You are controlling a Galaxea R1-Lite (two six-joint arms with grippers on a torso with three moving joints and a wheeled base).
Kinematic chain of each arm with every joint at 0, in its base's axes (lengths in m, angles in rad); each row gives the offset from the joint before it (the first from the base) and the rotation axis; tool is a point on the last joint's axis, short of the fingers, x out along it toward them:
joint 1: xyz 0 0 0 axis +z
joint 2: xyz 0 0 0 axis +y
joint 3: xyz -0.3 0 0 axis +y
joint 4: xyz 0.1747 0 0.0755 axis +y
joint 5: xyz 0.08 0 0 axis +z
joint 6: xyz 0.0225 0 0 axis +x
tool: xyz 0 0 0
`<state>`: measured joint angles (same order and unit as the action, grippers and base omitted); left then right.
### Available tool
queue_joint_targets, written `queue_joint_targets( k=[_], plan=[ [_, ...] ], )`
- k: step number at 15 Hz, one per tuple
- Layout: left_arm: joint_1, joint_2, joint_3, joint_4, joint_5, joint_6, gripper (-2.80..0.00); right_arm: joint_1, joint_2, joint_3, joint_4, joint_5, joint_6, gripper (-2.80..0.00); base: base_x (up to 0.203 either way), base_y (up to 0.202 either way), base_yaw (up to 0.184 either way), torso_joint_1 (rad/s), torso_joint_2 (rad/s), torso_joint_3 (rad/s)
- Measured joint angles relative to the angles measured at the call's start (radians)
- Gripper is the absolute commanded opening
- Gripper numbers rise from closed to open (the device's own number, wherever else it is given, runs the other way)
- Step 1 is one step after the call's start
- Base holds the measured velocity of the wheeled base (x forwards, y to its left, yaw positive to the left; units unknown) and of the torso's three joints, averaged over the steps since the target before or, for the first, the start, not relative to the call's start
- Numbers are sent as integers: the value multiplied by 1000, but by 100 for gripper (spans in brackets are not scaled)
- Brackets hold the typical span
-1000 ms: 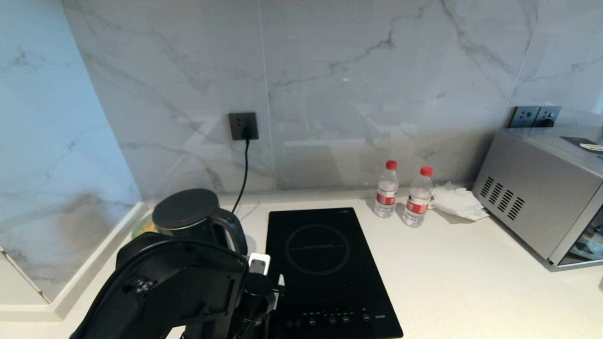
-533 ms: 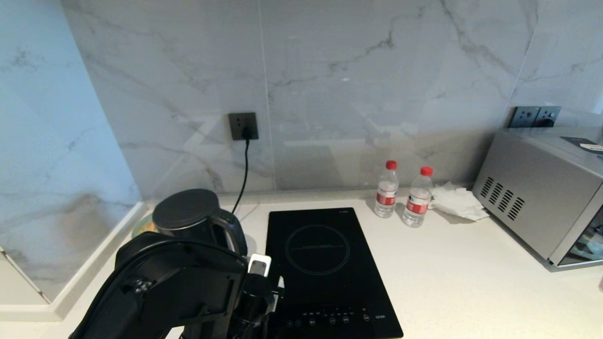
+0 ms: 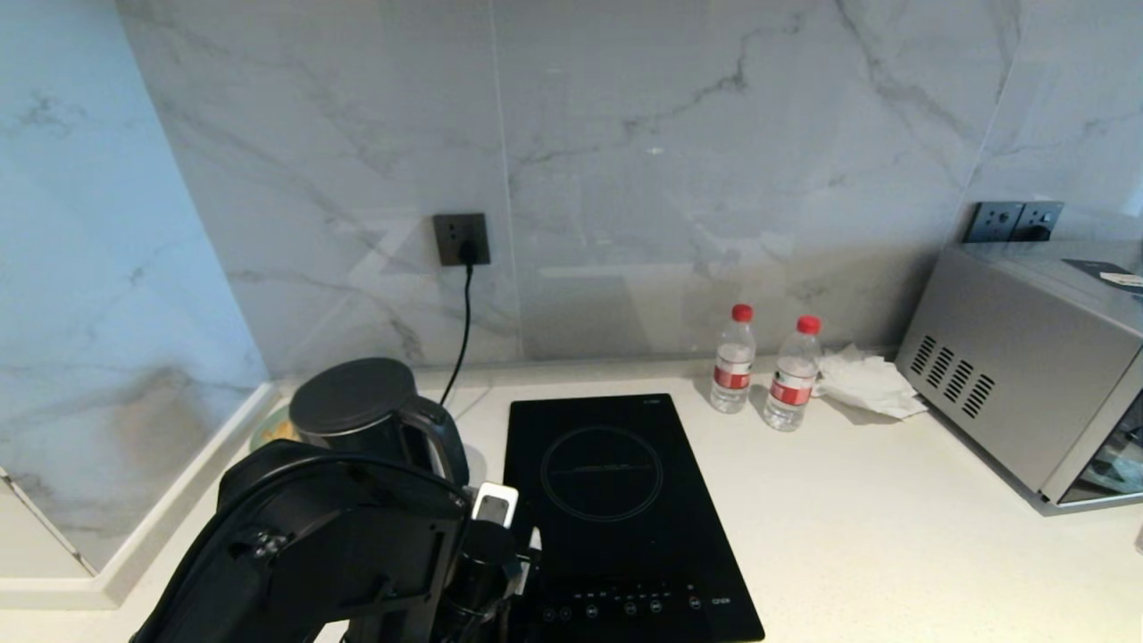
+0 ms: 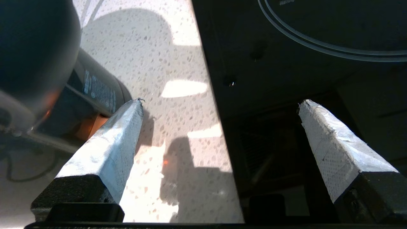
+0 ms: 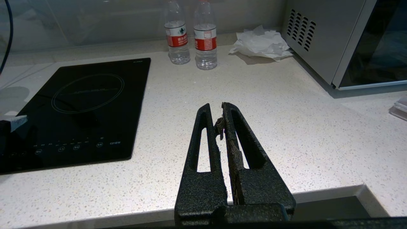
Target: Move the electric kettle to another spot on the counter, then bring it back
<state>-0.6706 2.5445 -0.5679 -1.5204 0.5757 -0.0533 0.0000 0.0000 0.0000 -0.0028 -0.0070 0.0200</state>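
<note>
While wide, left gripper (image 4: pixel 219 105) unmoved

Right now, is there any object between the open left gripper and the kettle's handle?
Nothing visible. The left gripper is open over the counter at the hob's edge, with the electric kettle just beside one finger. Only bare counter lies between.

Bulky black left arm (image 3: pixel 312 545); left gripper (image 4: pixel 219 105) — white-padded; right gripper (image 5: pixel 216 111) — textured black.
</note>
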Motion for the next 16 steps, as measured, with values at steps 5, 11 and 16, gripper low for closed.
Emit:
queue_joint_targets(
  k=[5,11,16],
  plan=[
    [-27,-23,-1,-1,9,-51,0,0,0,0,0,0,0,-280,0,0,0,0,0,0],
    [-68,-54,35,-1,-1,-72,0,0,0,0,0,-1,0,-280,0,0,0,0,0,0],
    [-79,-1,76,-4,-1,-2,0,0,0,0,0,0,0,-280,0,0,0,0,0,0]
  ],
)
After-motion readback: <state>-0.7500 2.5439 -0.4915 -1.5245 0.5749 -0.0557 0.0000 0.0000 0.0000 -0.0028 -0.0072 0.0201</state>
